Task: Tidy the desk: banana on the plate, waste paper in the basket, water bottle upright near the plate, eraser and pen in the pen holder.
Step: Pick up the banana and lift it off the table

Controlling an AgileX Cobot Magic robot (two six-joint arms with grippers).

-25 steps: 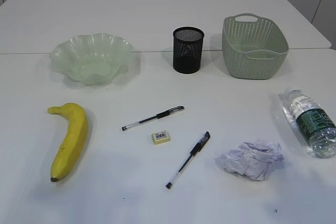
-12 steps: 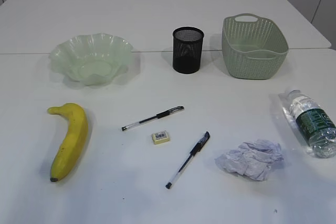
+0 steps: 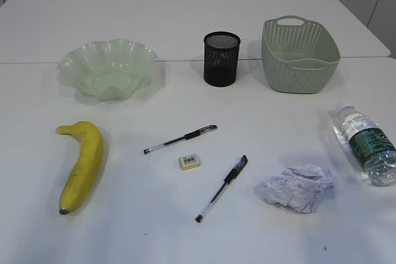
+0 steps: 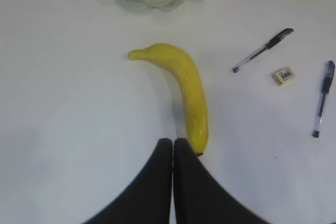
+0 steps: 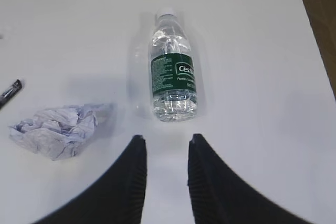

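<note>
Left gripper (image 4: 172, 141): jaws clenched, empty, above the banana (image 4: 185, 84) tip. Right gripper (image 5: 167, 139): jaws released, short of the water bottle (image 5: 174, 74), which lies near the surface (image 5: 252, 51) edge; exterior view shows neither gripper.

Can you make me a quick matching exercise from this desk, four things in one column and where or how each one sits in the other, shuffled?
Things:
1. banana
2. bottle
3. eraser
4. black mesh cup

Places or states:
A. standing between the green dish and the basket
B. lying on its side at the right edge
C. between the two pens
D. on the desk in front of the green dish

Pairs: 1-D, 2-B, 3-C, 4-A
</note>
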